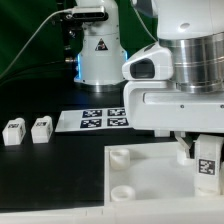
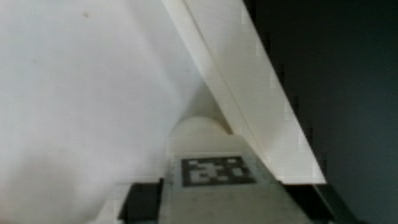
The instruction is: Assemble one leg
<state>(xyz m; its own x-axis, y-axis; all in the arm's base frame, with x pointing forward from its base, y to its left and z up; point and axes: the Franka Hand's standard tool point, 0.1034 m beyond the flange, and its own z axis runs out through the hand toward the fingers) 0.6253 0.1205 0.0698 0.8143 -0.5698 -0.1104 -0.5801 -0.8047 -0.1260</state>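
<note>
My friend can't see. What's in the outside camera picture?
A white robot arm's jaws hold a small tagged leg at the exterior view's right side of a big white board with round sockets. Two more legs sit on the black table at that view's left, near the marker board.

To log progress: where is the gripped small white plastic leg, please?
The leg is at the exterior view's right, in the gripper, over the large white board.

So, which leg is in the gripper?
The leg held over the white board, at the exterior view's right; the other two stand on the table.
</note>
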